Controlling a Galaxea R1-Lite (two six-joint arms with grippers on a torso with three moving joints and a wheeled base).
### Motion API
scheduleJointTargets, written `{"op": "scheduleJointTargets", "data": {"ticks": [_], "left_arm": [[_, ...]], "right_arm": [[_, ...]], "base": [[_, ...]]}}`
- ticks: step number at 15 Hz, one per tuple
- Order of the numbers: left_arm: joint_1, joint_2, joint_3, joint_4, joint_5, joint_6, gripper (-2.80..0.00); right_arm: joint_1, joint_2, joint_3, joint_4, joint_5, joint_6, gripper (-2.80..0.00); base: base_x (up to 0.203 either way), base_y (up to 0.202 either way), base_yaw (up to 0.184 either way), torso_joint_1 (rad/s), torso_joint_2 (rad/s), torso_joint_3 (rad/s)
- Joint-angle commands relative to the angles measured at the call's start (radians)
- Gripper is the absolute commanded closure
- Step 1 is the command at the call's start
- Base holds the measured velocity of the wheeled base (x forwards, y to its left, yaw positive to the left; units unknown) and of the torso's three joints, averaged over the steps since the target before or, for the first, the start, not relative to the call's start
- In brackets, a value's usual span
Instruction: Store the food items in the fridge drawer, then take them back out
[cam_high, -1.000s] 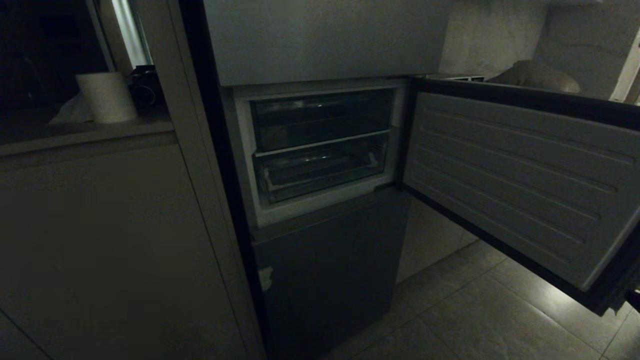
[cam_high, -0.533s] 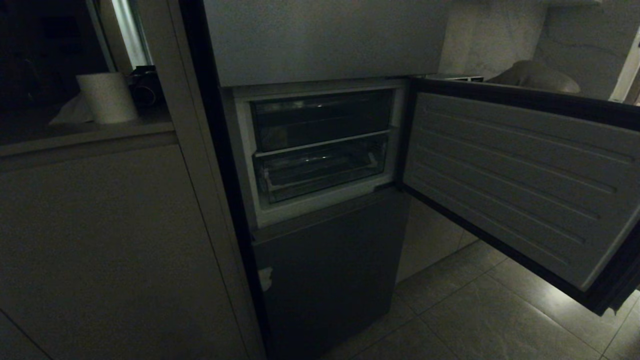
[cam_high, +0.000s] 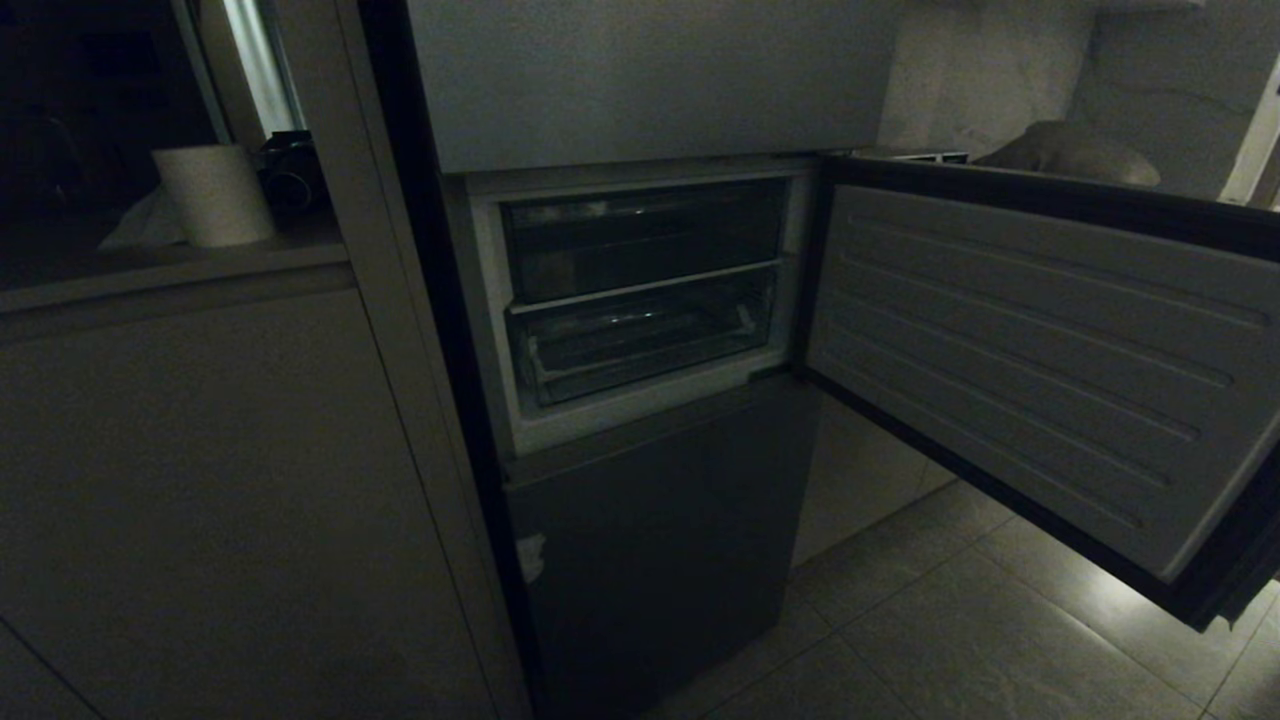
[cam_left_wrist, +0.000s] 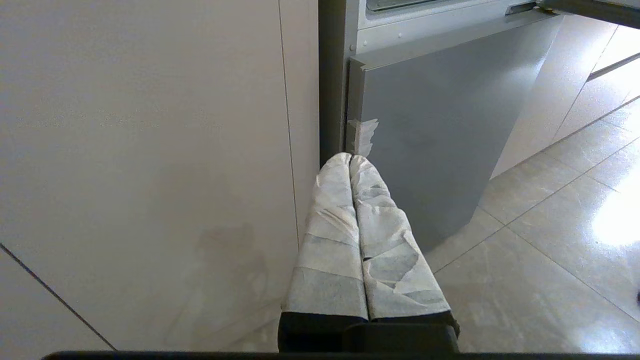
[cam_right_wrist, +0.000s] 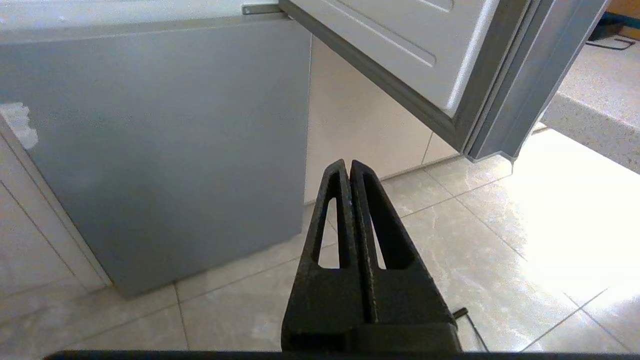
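1. Your left tool (cam_left_wrist: 351, 159) hangs low by the fridge's bottom door panel (cam_left_wrist: 440, 130), its taped fingers (cam_left_wrist: 330, 225) pressed together and holding nothing.
2. Your right tool (cam_right_wrist: 349, 165) is also fully closed and empty, above the floor tiles (cam_right_wrist: 475, 240).
3. Farther off, the fridge (cam_high: 650, 80) has its middle door (cam_high: 1040, 370) swung wide.
4. Inside, the fridge drawer (cam_high: 640, 345) sits pushed in; you cannot make out any food.

Silver-grey fridge (cam_high: 660, 540), ribbed white door lining (cam_high: 1030, 370), pale tiles (cam_right_wrist: 500, 240).
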Motion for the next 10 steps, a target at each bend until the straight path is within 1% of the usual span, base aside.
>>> {"op": "scheduleJointTargets", "data": {"ticks": [1, 5, 7, 10], "left_arm": [[0.000, 0.002, 0.000, 0.000, 0.000, -0.001, 0.00], [0.000, 0.002, 0.000, 0.000, 0.000, -0.001, 0.00], [0.000, 0.002, 0.000, 0.000, 0.000, -0.001, 0.00], [0.000, 0.002, 0.000, 0.000, 0.000, -0.001, 0.00]], "right_arm": [[0.000, -0.005, 0.000, 0.000, -0.001, 0.006, 0.00], [0.000, -0.005, -0.001, 0.000, -0.006, 0.031, 0.00], [0.000, -0.005, -0.001, 0.000, -0.006, 0.031, 0.00], [0.000, -0.005, -0.001, 0.000, -0.006, 0.031, 0.00]], "base": [[0.000, 0.000, 0.000, 0.000, 0.00, 0.000], [0.000, 0.000, 0.000, 0.000, 0.00, 0.000], [0.005, -0.004, 0.126, 0.005, 0.00, 0.002], [0.002, -0.010, 0.177, 0.004, 0.00, -0.001]]}}
